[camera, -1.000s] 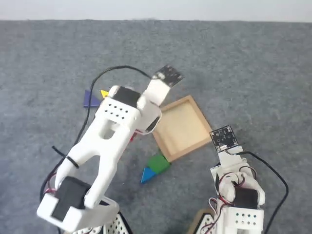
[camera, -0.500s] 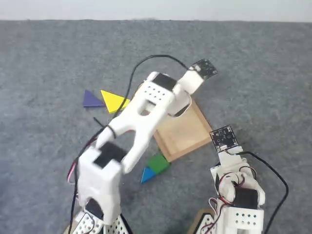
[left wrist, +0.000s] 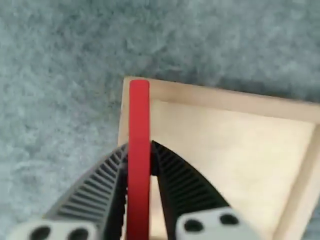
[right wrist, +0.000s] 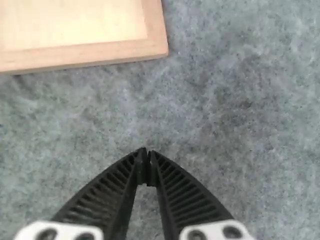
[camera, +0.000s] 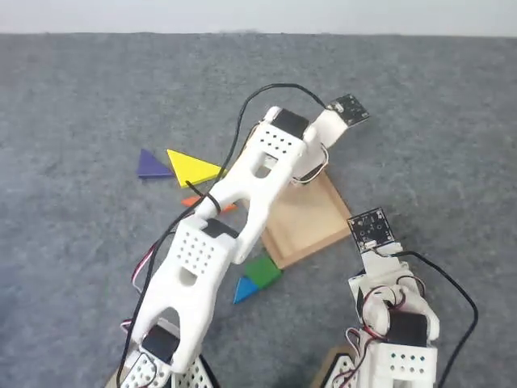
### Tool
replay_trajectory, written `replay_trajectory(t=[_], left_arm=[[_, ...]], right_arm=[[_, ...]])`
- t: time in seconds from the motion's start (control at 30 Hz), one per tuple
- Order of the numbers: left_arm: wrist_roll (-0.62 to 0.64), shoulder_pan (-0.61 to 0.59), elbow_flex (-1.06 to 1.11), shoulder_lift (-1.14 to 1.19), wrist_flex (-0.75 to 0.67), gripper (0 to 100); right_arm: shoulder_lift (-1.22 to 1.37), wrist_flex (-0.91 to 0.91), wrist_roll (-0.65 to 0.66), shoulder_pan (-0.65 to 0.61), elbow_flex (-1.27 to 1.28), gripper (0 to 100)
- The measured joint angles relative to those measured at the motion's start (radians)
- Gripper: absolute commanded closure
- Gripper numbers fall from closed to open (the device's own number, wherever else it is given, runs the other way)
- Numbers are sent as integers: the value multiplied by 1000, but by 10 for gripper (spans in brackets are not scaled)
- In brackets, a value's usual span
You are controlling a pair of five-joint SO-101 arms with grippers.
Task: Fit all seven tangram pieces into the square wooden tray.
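My left gripper [left wrist: 140,155] is shut on a red tangram piece [left wrist: 139,150], held edge-on over a corner of the square wooden tray [left wrist: 210,97]. In the high view the left arm [camera: 266,166] stretches over the tray [camera: 311,226], hiding its far part. On the carpet lie a yellow triangle [camera: 192,167], a purple triangle [camera: 150,165], an orange piece [camera: 194,200] partly under the arm, a green piece [camera: 264,269] and a blue triangle [camera: 242,289]. My right gripper [right wrist: 145,167] is shut on nothing, above bare carpet near the tray's near edge [right wrist: 85,55].
Grey carpet covers the table. The right arm [camera: 392,319] stands at the front right, just off the tray's corner. A black cable [camera: 242,121] loops above the left arm. Open carpet lies to the far right and back.
The left arm swung right and farther back, from beside the tray's left edge to over the tray. The orange piece came into sight. The right arm stayed still.
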Motion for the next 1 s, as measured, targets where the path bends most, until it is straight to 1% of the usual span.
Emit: replay_trajectory(t=[0.17,0.3,0.37,0.6,0.7,0.83,1.0], left_arm=[[-5,-12,-3,14,28,925],[-26,-31,-35,14,74,867],[-31,-38,-55,14,94,855],[-61,-43,-213,14,224,855],[-61,-31,-224,14,233,855],[-61,-9,-173,14,236,855],[-46,44,-155,14,236,855]], right_arm=[[0,0,0,0,0,991],[0,0,0,0,0,991],[0,0,0,0,0,991],[0,0,0,0,0,991],[0,0,0,0,0,991],[0,0,0,0,0,991],[0,0,0,0,0,991]])
